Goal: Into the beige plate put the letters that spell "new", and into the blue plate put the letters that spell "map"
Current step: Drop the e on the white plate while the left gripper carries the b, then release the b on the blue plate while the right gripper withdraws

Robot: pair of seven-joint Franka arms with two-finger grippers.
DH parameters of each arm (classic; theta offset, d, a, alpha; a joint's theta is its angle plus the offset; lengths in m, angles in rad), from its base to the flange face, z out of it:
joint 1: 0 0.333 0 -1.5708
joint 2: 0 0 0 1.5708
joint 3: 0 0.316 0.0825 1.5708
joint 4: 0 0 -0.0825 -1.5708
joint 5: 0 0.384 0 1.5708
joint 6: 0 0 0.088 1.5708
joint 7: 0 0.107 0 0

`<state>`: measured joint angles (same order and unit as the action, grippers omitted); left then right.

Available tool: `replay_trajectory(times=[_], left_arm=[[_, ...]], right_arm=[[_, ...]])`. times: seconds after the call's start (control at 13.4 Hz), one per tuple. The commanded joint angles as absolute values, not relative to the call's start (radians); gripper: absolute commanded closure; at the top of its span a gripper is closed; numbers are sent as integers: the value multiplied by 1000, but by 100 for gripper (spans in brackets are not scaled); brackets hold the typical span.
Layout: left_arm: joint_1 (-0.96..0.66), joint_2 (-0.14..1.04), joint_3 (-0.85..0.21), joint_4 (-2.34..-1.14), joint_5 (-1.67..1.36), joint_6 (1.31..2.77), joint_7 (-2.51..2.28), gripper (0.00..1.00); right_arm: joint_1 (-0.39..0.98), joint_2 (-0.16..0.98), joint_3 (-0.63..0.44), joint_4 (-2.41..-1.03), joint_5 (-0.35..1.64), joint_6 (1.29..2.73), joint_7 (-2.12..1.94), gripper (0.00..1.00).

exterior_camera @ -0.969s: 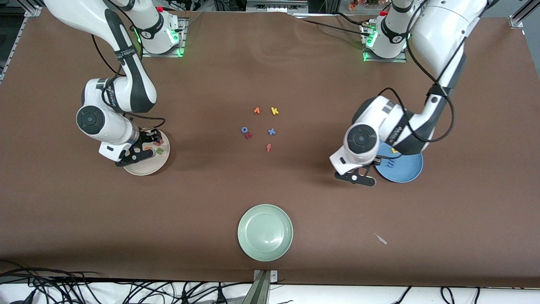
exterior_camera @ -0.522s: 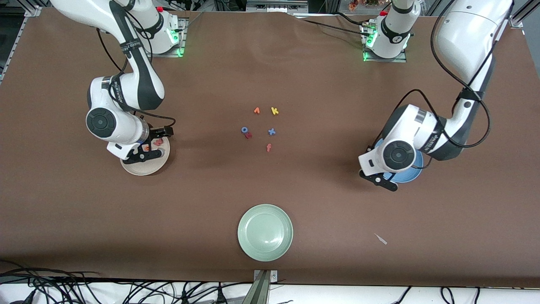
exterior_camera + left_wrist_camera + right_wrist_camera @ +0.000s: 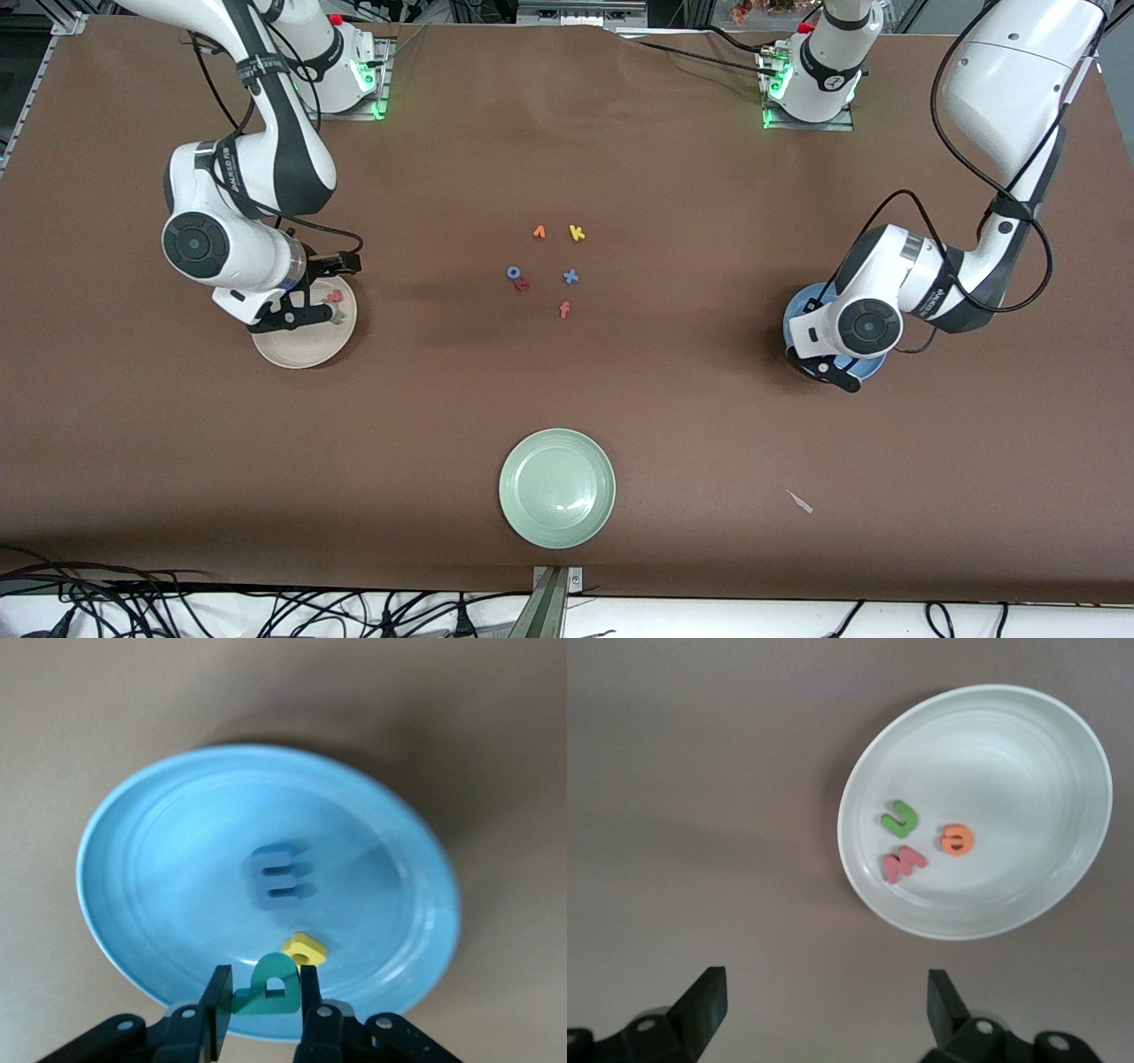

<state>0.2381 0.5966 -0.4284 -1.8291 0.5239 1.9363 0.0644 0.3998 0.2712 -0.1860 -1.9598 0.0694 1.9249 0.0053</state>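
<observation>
Both arms have shifted since the earlier frames: the left arm has swung out toward its own end of the table, so the left gripper [image 3: 260, 1014] now hangs over the blue plate [image 3: 142, 824], and the right gripper [image 3: 824, 1005] has lifted slightly above the beige plate [image 3: 1063, 771].

Its fingers stand wide apart and carry nothing. In the beige plate lie the green n [image 3: 899, 819], the orange e [image 3: 955, 839] and the pinkish-red w [image 3: 903, 863], close together, so "new" looks finished.

On the other arm the fingers are pinched on the teal a [image 3: 266, 988], held by its side edges. Below it the blue m [image 3: 282, 875] and the yellow p [image 3: 304, 948] already rest in the blue plate.

Such foam letters are probably very light, soft and springy; a gentle pinch across the side edges should do, though one may cling to a pad or bounce when let go, so a low release seems wise.

Leftover letters [image 3: 545, 266] stay mid-table, and the pale green plate [image 3: 556, 487] sits nearer the camera.
</observation>
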Motion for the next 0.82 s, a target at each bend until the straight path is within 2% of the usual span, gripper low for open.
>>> replay_trajectory(times=[0.0,0.3,0.45,0.6,0.67,0.75], left_arm=[[279,541,-437,-1924,535,2028,83,89],[281,549,-440,-1927,503,2062,80,89],[279,551,-471,-1922,389,2065,71,89],[279,551,-472,-1921,351,2065,71,84],[276,551,-472,-1922,347,2068,71,63],[275,549,-474,-1922,338,2066,71,1]], right_arm=[[399,233,-176,-1928,77,1843,61,0],[399,230,-176,-1797,77,1663,89,0],[399,215,-176,-1784,77,1654,100,0],[397,201,-166,-1770,75,1652,132,0],[396,196,-164,-1755,75,1645,147,0],[387,178,-161,-1738,69,1638,146,0]])
